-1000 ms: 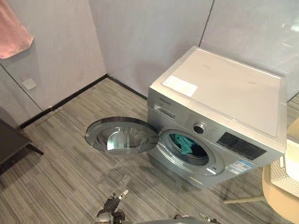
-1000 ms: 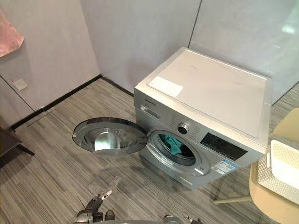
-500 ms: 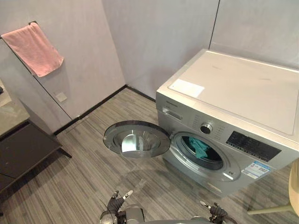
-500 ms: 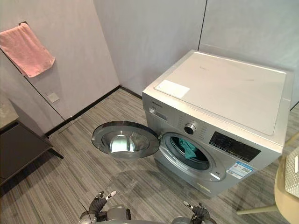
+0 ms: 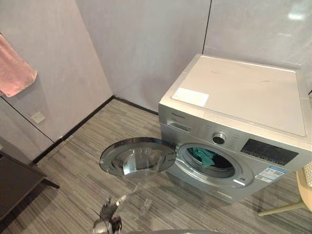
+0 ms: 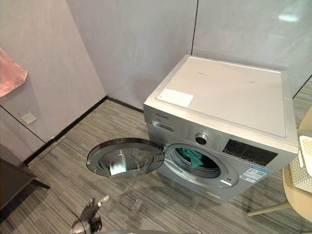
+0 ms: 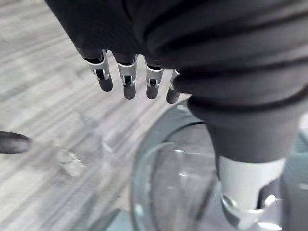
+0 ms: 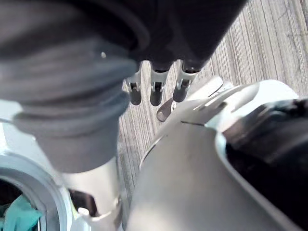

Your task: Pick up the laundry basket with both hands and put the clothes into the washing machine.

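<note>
Hanging straight and empty, the fingers [image 7: 126, 82] of the left hand [image 5: 108, 214] show above the glass of the open door [image 5: 138, 158]. The right hand [image 8: 155, 89] is likewise relaxed and holds nothing. A teal cloth [image 5: 205, 156] lies in the drum of the washer [image 5: 243, 92]. The white basket [image 6: 303, 163] rests on a beige chair [image 6: 295, 200] at the washer's right, well apart from both hands.
</note>
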{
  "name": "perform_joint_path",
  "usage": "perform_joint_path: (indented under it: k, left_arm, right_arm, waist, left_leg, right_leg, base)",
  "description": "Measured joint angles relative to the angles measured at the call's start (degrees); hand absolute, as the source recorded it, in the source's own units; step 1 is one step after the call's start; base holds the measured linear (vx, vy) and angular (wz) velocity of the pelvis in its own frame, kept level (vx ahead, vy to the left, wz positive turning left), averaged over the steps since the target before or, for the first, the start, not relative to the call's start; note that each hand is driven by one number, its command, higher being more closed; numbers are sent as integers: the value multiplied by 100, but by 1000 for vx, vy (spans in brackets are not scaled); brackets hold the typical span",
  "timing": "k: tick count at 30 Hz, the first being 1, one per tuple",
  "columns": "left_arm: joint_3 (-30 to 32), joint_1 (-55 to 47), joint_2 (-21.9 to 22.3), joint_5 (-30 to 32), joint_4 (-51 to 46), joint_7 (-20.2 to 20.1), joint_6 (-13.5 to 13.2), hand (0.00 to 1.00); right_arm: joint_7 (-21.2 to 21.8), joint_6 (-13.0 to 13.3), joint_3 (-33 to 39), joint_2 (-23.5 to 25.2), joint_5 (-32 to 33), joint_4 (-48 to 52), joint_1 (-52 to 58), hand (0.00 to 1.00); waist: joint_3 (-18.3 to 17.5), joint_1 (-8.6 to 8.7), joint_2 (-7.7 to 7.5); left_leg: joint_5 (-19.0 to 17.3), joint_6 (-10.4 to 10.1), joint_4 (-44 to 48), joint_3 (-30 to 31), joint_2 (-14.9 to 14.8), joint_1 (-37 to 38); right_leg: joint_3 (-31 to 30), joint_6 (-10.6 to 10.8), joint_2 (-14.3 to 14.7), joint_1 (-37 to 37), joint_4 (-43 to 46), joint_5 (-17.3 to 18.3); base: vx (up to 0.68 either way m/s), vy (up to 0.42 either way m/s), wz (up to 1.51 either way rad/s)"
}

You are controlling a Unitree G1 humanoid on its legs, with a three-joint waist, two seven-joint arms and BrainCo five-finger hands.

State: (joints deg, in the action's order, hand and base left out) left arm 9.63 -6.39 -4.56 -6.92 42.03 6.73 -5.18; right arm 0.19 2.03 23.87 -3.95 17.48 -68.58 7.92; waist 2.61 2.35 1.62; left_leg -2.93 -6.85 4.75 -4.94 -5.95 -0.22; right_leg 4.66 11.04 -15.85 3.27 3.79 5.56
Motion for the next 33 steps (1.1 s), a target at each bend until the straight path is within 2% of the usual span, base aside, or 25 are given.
perform_joint_path:
  k: [1, 2, 3, 4, 6, 10, 11, 12, 14, 17, 18, 20, 22, 27, 28, 30, 33]
  left_arm:
    - [-4, -2, 2, -99, -474, 1, -48, 0]
    - [20, 10, -14, -158, -1026, 26, -121, 0]
    - [50, 18, -27, -147, -1242, 64, -184, 0]
    - [298, 96, -49, -144, -1579, 140, -311, 0]
    - [537, 256, -208, -148, -1602, 245, -360, 0]
    - [1091, 1103, -1244, -143, -1275, 619, -364, 0]
    - [1138, 1518, -1625, -139, -1065, 714, -362, 0]
    - [1138, 1709, -1802, -140, -954, 744, -358, 0]
    - [1123, 2369, -2420, -120, -527, 893, -334, 0]
    - [1038, 3036, -2808, 53, -488, 995, -325, 0]
    - [829, 3623, -3101, 78, -220, 1003, -341, 0]
    - [582, 4081, -3295, 90, -12, 1015, -345, 0]
    - [333, 4468, -3366, 215, 169, 1118, -353, 0]
    - [-51, 5068, -3364, 307, 810, 1087, -287, 0]
    - [-54, 5084, -3214, 306, 902, 1068, -252, 0]
    - [41, 5062, -3029, 326, 1056, 1129, -299, 0]
    - [168, 4904, -2957, 311, 1212, 971, -294, 0]
  right_arm:
    - [3, 5, -72, -11, 12, 73, 47, 0]
    - [4, 13, -160, -22, 21, 196, 90, 0]
    - [7, 28, -198, -43, 20, 255, 130, 0]
    - [9, 38, -304, -85, 19, 334, 167, 0]
    - [14, 40, -432, -98, 4, 395, 218, 0]
    - [143, 43, -794, -92, -36, 718, 102, 0]
    - [149, 61, -918, -90, -37, 808, -7, 0]
    - [153, 72, -937, -90, -42, 865, -54, 0]
    - [189, 170, -1116, -111, -40, 1126, -130, 0]
    - [253, 267, -1391, -136, -37, 1349, -161, 0]
    - [253, 280, -1596, -130, -28, 1430, -211, 0]
    - [252, 281, -1738, -110, -18, 1509, -263, 0]
    - [238, 293, -1973, -85, 5, 1702, -291, 0]
    - [233, 404, -2522, -27, 66, 2258, -295, 0]
    - [232, 421, -2630, 5, 92, 2363, -276, 0]
    - [233, 417, -2702, 5, 99, 2493, -237, 0]
    - [236, 406, -2723, 5, 95, 2534, -219, 0]
  waist:
    - [-5, 4, 2]
    - [-39, 6, 70]
    - [-57, 4, 91]
    - [-63, 4, 96]
    - [-67, 7, 68]
    - [57, 16, -174]
    - [204, 17, -295]
    - [274, 6, -339]
    - [414, 15, -455]
    - [646, 0, -474]
    - [809, 6, -495]
    - [994, -5, -514]
    - [1115, -9, -518]
    - [1323, 15, -683]
    - [1351, -8, -693]
    - [1353, -46, -696]
    - [1352, -154, -697]
  left_leg:
    - [111, -1, -214, -2, -1, -15]
    - [209, -29, -422, -6, -3, -23]
    - [233, -30, -487, -11, -7, -26]
    - [237, -34, -509, -32, -25, -30]
    - [230, -38, -507, -64, -53, -72]
    - [222, -55, -310, -78, -181, -648]
    - [223, -55, -204, -77, -197, -824]
    - [223, -55, -164, -77, -211, -888]
    - [220, -51, 30, -115, -230, -1162]
    - [68, 30, 435, -148, -306, -1485]
    - [-94, 52, 817, -145, -367, -1814]
    - [-190, 61, 1102, -143, -444, -2062]
    - [-401, 80, 1470, -182, -646, -2421]
    - [-628, 126, 2060, -316, -1018, -3024]
    - [-749, 117, 2261, -346, -1140, -3154]
    - [-808, 121, 2375, -385, -1264, -3192]
    - [-782, 84, 2374, -461, -1384, -3108]
  right_leg:
    - [-1, -3, 15, -115, -2, 0]
    - [1, -18, 35, -213, -12, -10]
    - [-4, -22, 45, -250, -15, -14]
    - [-5, -31, 68, -251, -60, -21]
    - [-2, -48, 97, -265, -127, -36]
    - [-1, -48, 226, -639, -307, -262]
    - [4, -26, 240, -722, -376, -366]
    - [11, -26, 254, -747, -429, -447]
    - [12, 4, 262, -921, -544, -751]
    - [-11, -4, 311, -1118, -534, -979]
    - [-34, -29, 350, -1310, -494, -1059]
    - [-79, -25, 409, -1447, -492, -1182]
    - [-215, -41, 577, -1739, -502, -1432]
    - [-434, -64, 819, -2163, -757, -2026]
    - [-505, -83, 901, -2174, -928, -2184]
    - [-537, -123, 990, -2212, -941, -2228]
    - [-670, -125, 1090, -2210, -940, -2230]
  base:
    - [-55, -50, 3]
    - [-14, -36, 1]
    - [19, -33, -2]
    - [35, -21, -4]
    - [54, -24, -4]
    - [54, -35, -3]
    - [35, -20, -2]
    - [15, -6, -6]
    - [-26, 26, -12]
    - [-54, 43, -16]
    - [-85, 43, -13]
    - [-108, 48, -19]
    - [-166, 62, -44]
    - [-204, 47, -49]
    - [-146, -8, -35]
    - [-150, -4, -34]
    - [-100, -28, -24]
